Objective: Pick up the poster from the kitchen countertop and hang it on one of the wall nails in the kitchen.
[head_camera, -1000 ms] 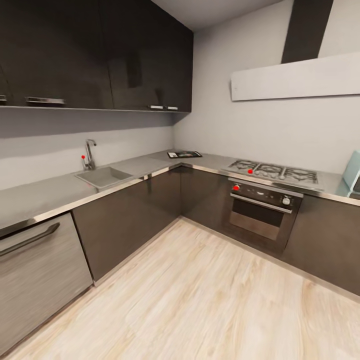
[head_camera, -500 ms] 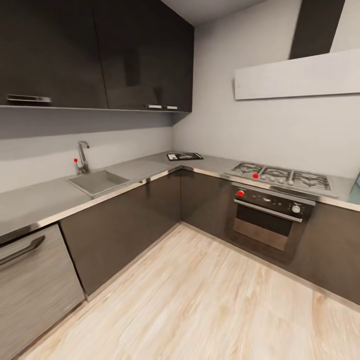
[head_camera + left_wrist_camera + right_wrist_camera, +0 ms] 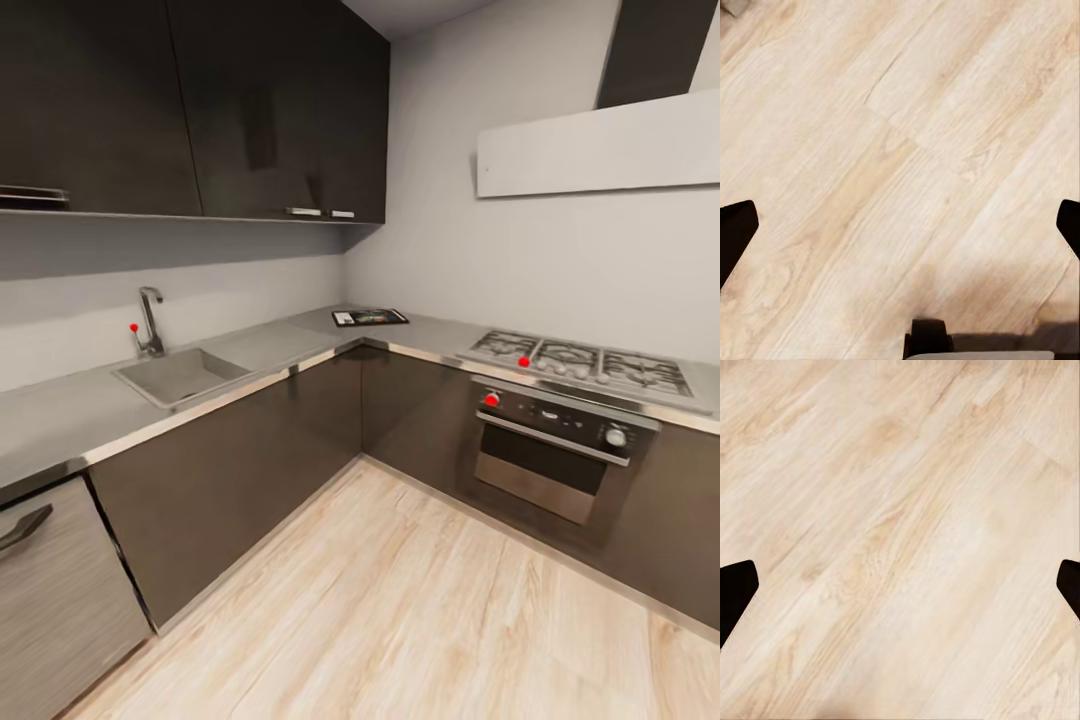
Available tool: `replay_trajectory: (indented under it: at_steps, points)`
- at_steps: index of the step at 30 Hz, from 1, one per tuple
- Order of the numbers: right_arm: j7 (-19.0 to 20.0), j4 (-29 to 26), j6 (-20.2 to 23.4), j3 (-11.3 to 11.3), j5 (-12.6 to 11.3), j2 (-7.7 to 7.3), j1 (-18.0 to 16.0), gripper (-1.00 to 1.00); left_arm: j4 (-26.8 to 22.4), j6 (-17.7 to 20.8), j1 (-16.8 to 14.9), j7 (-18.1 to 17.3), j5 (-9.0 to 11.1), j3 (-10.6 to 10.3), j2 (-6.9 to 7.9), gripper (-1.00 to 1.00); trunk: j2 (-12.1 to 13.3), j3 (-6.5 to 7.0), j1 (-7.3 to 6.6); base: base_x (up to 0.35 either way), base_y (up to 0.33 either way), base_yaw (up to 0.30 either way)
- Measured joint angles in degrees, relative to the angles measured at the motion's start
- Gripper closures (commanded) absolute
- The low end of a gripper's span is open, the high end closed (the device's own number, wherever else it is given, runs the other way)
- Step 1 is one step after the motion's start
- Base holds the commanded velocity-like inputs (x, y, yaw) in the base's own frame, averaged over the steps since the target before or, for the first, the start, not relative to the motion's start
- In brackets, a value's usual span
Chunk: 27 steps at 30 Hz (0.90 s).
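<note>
The poster lies flat on the kitchen countertop, in the far inner corner of the L-shaped worktop, seen in the head view. It is small, black-framed and dark. My left gripper is open over bare wooden floor, its dark fingertips at the picture's two sides. My right gripper is likewise open above the floorboards, with nothing between its fingertips. No wall nail can be made out.
A sink with a tap sits in the left run of the worktop. A gas hob and oven stand on the right run. Dark wall cabinets hang above. Light wooden floor lies ahead.
The whole head view has shifted: the camera has come nearer the corner. The sink and dishwasher front slid left, the hob slid right. The poster lies where it was.
</note>
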Motion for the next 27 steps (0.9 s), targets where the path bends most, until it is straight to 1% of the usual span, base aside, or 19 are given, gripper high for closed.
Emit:
replay_trajectory:
  at_steps: [15,27]
  points:
    - [0.00,0.00,0.00,0.06,0.00,0.00,0.00,-1.00,0.00,0.00,0.00,0.00,0.00,0.00,0.00,-1.00,0.00,0.00,0.00,0.310,0.000,0.000]
    - [0.00,0.00,0.01,0.06,0.02,0.02,0.00,-1.00,0.00,0.00,0.00,0.00,0.00,0.00,0.00,-1.00,0.00,0.00,0.00,0.307,-0.056,0.000]
